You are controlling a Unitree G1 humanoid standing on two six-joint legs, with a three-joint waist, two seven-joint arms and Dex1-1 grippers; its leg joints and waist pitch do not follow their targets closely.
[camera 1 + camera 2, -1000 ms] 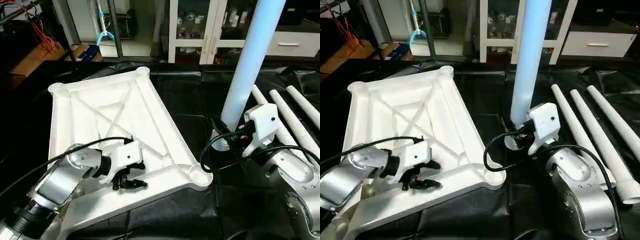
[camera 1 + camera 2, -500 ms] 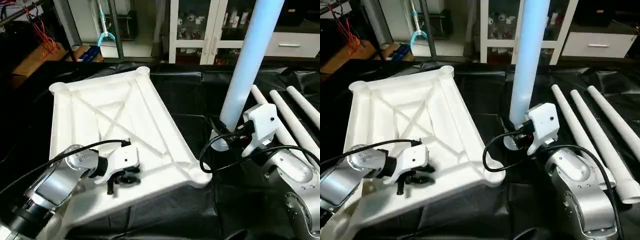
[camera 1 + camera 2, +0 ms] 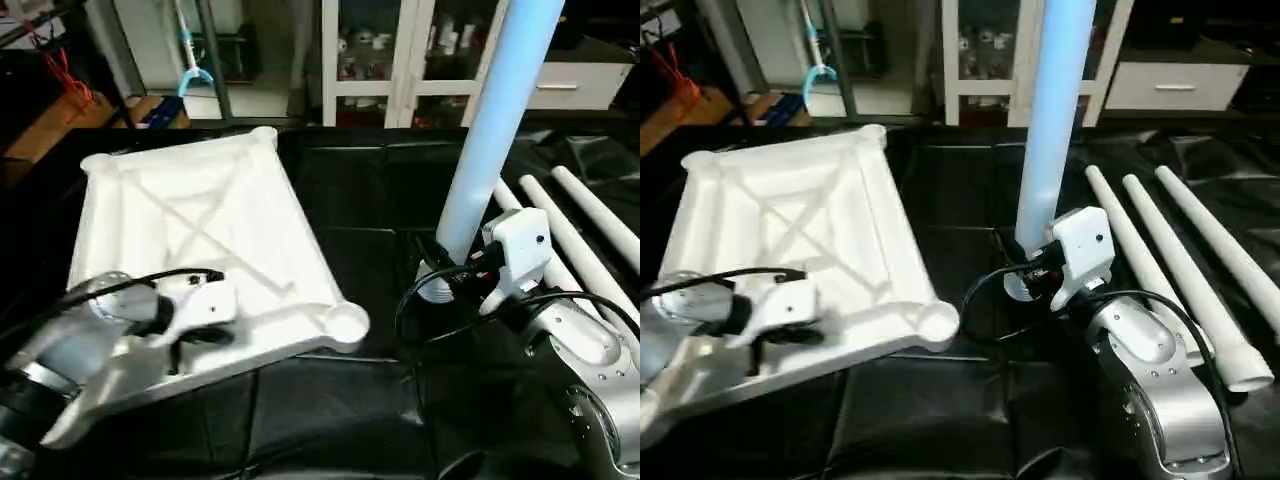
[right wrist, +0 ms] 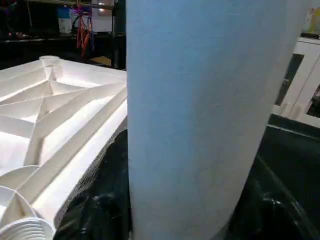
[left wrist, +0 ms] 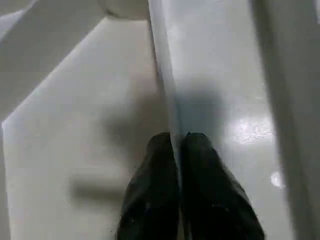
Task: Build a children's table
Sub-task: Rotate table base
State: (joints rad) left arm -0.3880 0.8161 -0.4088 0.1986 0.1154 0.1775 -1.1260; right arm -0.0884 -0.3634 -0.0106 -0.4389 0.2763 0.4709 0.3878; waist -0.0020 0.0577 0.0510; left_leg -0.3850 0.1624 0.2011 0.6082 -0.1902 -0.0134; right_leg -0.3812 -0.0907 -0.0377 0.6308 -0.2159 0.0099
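Left eye view: the white plastic table top (image 3: 205, 235) lies ribbed side up on black sheeting (image 3: 370, 210), its near round corner socket (image 3: 345, 322) at the edge, with bare sheeting between it and the upright leg (image 3: 490, 130). Three more smooth white tube legs (image 3: 1160, 265) lie side by side to the right. The left gripper (image 5: 178, 145) sits over the top's near edge, its black fingers pinched together on a thin rib. The right gripper (image 3: 455, 278) is clamped around the base of the upright leg.

White glass-door cabinet (image 3: 400, 55) behind black sheeting (image 3: 370, 200).
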